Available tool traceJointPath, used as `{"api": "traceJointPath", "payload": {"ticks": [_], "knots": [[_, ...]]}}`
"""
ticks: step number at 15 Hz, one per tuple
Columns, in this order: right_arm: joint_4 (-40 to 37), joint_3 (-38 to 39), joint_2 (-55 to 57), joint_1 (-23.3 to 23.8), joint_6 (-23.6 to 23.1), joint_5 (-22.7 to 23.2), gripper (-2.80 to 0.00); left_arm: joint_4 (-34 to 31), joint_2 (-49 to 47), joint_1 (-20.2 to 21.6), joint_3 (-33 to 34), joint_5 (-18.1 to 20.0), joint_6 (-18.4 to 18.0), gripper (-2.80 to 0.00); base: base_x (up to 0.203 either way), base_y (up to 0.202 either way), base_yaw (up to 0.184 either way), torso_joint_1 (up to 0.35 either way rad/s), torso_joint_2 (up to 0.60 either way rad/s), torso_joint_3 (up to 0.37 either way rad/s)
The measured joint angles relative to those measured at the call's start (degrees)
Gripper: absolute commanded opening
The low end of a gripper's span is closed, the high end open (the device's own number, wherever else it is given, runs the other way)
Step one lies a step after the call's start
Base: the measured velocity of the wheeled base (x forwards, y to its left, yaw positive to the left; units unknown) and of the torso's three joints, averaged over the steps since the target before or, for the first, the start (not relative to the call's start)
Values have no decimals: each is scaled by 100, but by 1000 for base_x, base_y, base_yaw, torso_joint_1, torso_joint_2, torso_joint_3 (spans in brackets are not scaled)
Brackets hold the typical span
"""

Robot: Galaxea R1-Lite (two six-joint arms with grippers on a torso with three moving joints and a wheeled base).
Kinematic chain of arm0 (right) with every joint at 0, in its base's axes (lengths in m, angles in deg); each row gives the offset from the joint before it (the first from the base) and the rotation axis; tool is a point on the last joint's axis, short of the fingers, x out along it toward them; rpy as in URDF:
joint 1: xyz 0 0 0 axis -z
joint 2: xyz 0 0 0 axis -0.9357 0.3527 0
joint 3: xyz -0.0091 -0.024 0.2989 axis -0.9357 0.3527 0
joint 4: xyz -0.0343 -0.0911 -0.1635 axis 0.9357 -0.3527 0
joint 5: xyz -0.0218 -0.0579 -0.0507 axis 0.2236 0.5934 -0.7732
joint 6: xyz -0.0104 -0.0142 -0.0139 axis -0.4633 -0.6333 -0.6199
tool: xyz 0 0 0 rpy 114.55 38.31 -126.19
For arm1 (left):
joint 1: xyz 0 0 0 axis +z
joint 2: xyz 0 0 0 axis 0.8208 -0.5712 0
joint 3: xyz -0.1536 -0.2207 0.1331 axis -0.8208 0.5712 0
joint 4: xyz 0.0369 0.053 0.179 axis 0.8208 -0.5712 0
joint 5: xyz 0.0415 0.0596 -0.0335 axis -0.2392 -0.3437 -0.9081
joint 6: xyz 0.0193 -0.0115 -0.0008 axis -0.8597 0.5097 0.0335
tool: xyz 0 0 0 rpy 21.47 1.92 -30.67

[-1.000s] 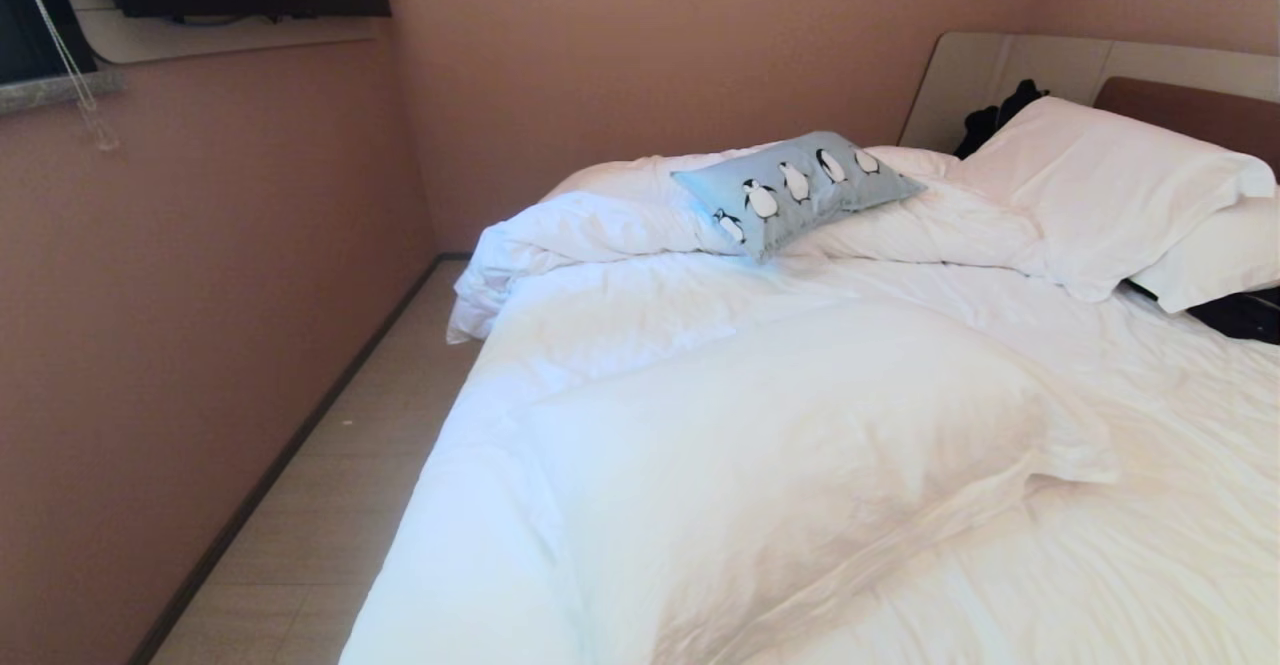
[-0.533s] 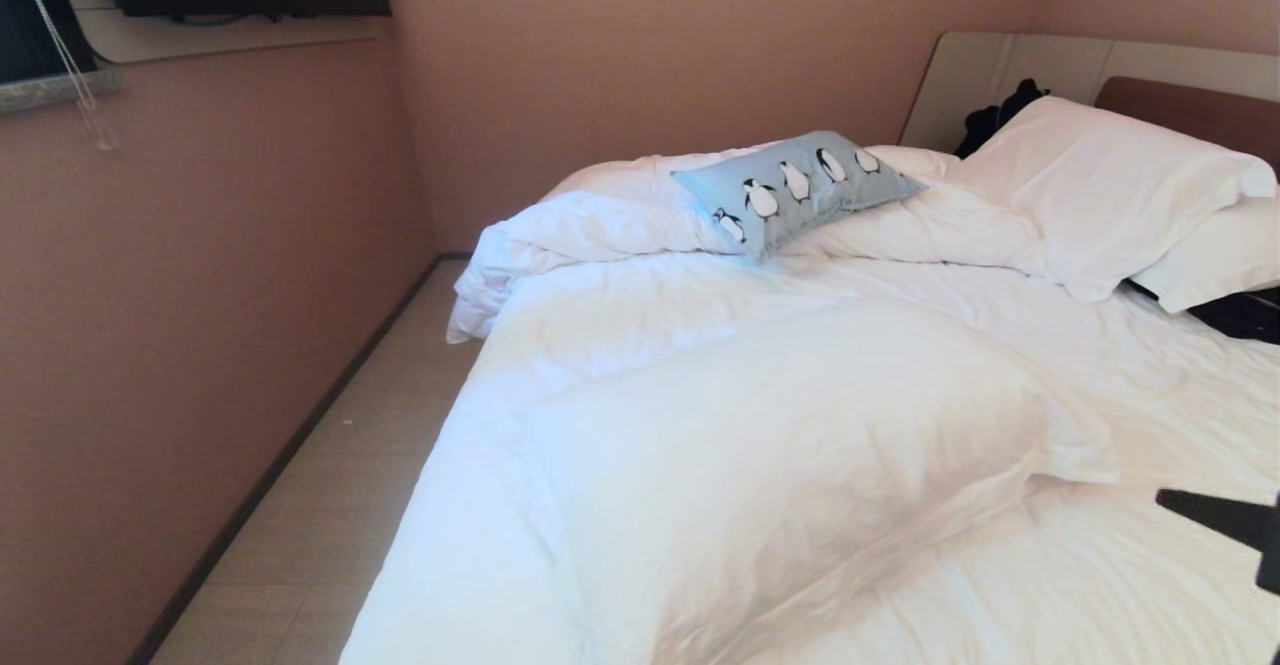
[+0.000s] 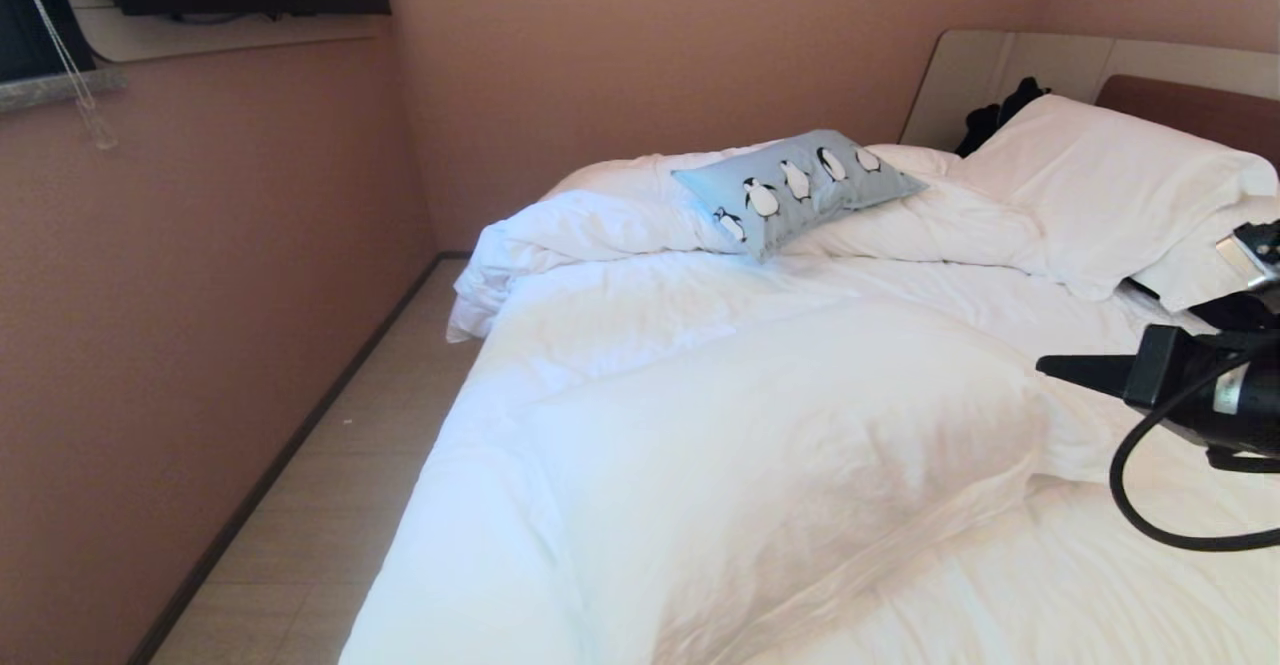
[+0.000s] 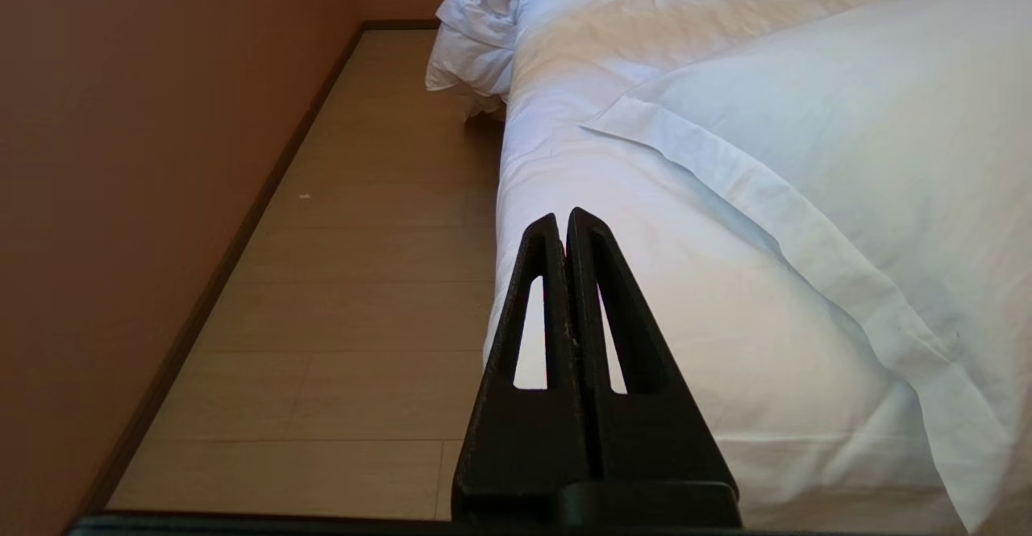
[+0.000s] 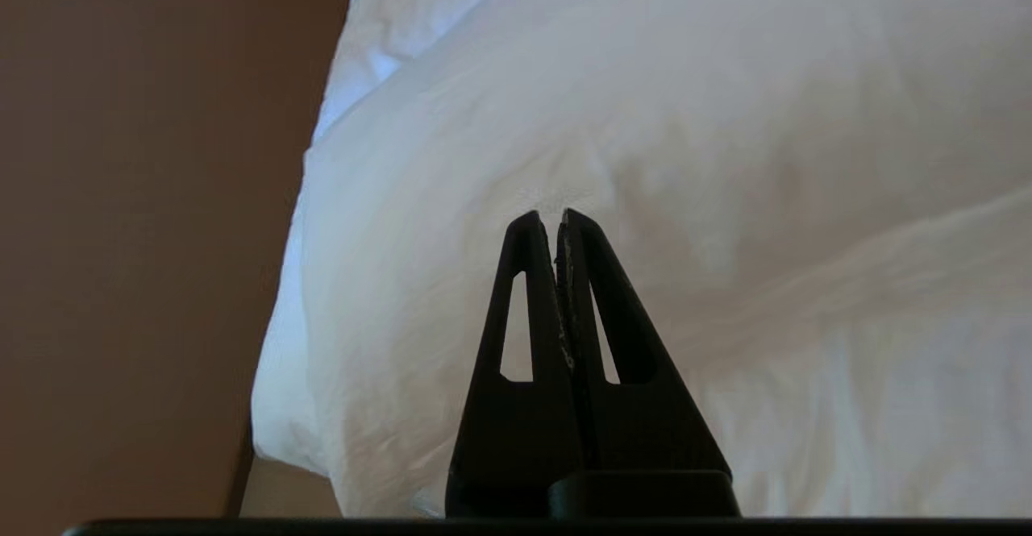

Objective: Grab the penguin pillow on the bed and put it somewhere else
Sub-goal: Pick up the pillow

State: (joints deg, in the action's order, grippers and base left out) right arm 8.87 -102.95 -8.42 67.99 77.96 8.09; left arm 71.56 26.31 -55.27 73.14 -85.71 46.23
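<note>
The penguin pillow, light blue with a row of black-and-white penguins, lies on rumpled duvet at the far side of the bed. My right gripper hangs above the bed's right side, well short of the pillow and pointing left. Its fingers are shut with nothing between them, and the right wrist view shows the right gripper over plain white duvet. The left gripper is shut and empty, parked low at the bed's near left corner, outside the head view.
Two large white pillows lean at the headboard on the right, with dark clothing beside them. A strip of wooden floor runs between the bed and the pink wall. A black cable loops under the right arm.
My right arm has come into the head view from the right edge and risen, its gripper now reaching further left over the bed. The pillow and bedding have not moved.
</note>
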Motion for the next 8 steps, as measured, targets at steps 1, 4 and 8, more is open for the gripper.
{"api": "traceJointPath", "payload": {"ticks": [1,4,8], "knots": [[7,-73,81,-90,-24,35,-280,0,0,0,0,0,3,-280,0,0,0,0,0,0],[5,-231,439,-320,-248,36,-280,0,0,-1,0,0,0,-280,0,0,0,0,0,0],[156,-435,1288,-427,-778,-11,-280,0,0,-1,0,0,1,-280,0,0,0,0,0,0]]}}
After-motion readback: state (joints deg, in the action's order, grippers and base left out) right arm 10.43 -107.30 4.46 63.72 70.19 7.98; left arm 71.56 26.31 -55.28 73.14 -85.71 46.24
